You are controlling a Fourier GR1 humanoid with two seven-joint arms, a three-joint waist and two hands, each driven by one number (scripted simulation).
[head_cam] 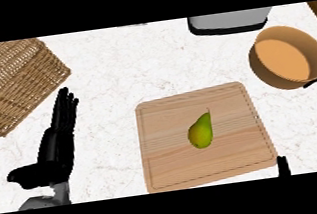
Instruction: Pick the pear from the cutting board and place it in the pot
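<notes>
1. While the pear (201, 131) lies untouched near the middle of the cutting board (169, 173), its long axis runs up and down the view, stem end pointing away from the robot.
2. The right hand (282, 166) barely shows at the board's lower right corner; only a dark tip is visible, so I cannot tell its state.
3. The left hand (57, 137) rests released on the bench (126, 68), fingers straight, left of the board and holding nothing.
4. The right hand looks nearer the pear, which lies up and left of it.
5. The pot (287, 55) sits beyond the board's upper right corner, mouth open.
6. A wicker basket (5, 81) and a grey appliance (229, 21) stand clear of that path.
</notes>
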